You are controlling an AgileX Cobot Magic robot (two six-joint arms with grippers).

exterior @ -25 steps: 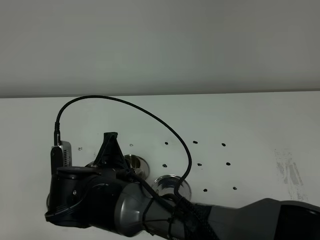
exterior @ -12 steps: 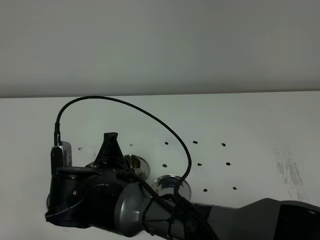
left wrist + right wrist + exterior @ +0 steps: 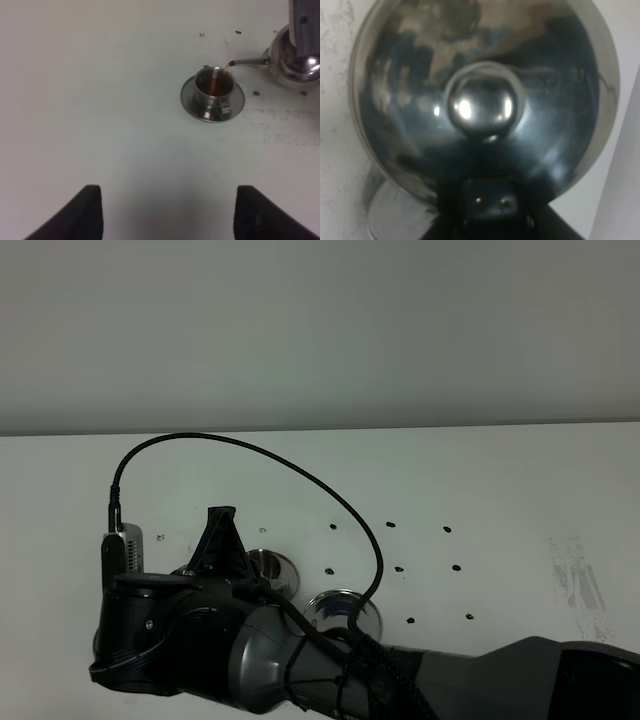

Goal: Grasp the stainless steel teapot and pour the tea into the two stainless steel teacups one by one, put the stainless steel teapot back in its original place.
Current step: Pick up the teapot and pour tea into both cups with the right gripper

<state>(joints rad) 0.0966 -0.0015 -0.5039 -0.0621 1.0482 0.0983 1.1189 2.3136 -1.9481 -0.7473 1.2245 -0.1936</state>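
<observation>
Scarcely any apparent right pincer [image 3: 222, 536] shift

- One stainless steel teapot [image 3: 292, 65], with one knobbed lid [image 3: 482, 107].
- Two stainless steel teacups [image 3: 268, 564], counting the second teacup [image 3: 343, 608]; one of them sits at the teapot's spout tip.
- Two steel saucers [image 3: 235, 102], one under each teacup.
- One robot arm [image 3: 250, 650] over the teapot, carrying one black cable [image 3: 195, 435].
- Two dark fingers [image 3: 90, 212] of the left pincer [image 3: 168, 189], well apart from the teapot.

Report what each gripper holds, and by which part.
Right gripper: stainless steel teapot, apparently by its handle, the grip itself hidden. Left gripper: nothing, open.
</observation>
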